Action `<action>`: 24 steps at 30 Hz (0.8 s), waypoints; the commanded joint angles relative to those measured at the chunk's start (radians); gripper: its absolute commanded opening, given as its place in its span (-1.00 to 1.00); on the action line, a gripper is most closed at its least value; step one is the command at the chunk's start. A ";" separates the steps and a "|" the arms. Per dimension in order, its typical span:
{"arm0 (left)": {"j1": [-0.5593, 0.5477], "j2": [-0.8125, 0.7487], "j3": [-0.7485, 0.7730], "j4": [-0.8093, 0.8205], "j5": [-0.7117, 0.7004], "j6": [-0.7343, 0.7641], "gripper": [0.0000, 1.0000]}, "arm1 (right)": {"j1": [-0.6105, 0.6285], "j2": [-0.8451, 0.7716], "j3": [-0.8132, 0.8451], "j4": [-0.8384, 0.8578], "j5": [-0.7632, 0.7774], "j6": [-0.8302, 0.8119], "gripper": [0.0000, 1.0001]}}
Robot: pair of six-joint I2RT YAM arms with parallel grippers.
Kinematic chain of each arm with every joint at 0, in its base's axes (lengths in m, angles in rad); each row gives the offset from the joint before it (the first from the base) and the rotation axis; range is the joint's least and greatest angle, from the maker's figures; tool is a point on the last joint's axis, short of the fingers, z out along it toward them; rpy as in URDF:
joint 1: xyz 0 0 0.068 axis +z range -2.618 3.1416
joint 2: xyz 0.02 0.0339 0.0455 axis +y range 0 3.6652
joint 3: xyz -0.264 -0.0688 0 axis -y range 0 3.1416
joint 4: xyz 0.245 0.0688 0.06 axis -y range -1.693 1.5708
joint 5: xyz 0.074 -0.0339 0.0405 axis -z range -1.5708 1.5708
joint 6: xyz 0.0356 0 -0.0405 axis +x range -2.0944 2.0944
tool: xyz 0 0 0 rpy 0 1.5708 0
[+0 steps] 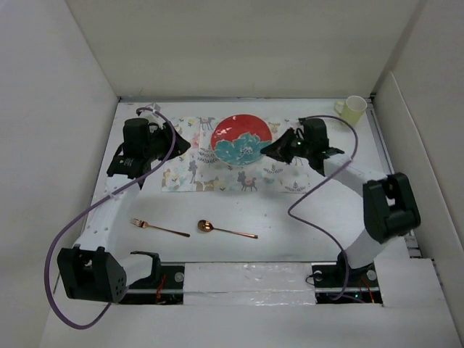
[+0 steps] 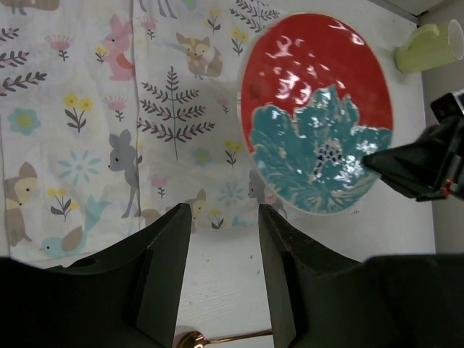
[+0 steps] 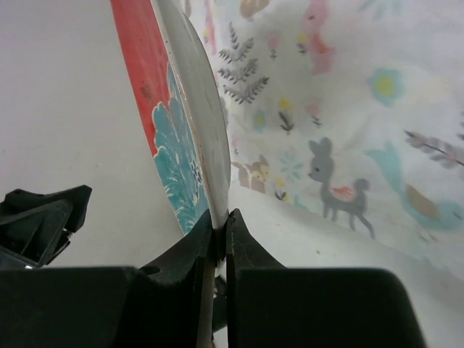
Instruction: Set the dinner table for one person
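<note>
Clearly the plate point(image 1: 241, 139) is the business in hand. The right claw point(image 3: 221, 217) is clamped thin on its rim, one finger above the lip and one below. A flat dish offers no other purchase, so a pinch at the edge is how it has to be carried or nudged. The plate lies over the far middle of the placement cloth, the placemat point(image 1: 190, 170) with deer and leaves, close to its far edge. We cannot tell whether it rests fully or is tipped up a little on the gripped side.

The left claw point(image 2: 223, 214) hangs over the near-left part of the placemat with its jaws apart and nothing between them. We judge it is kept clear so the plate can settle.

The table point(image 1: 304, 217) lies broad and white under everything. The fork point(image 1: 159, 228) and spoon point(image 1: 226, 230) lie on it nearer the arm bases, well apart from the placemat. The cup point(image 1: 352, 109) stands in the far right corner. Those three look to us yet to be brought in.
</note>
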 commanded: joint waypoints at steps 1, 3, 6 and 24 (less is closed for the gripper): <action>0.003 -0.054 0.013 0.024 -0.008 0.021 -0.21 | 0.031 0.117 0.163 0.361 -0.102 0.110 -1.00; 0.003 -0.066 0.005 0.018 -0.020 0.025 -0.21 | 0.040 0.187 0.212 0.453 -0.113 0.150 -1.00; 0.003 -0.077 -0.001 0.015 -0.034 0.035 -0.21 | 0.049 0.286 0.273 0.453 -0.104 0.178 -1.00; 0.003 -0.060 -0.018 0.015 -0.069 0.038 -0.21 | 0.088 0.382 0.162 0.331 -0.020 0.133 -1.00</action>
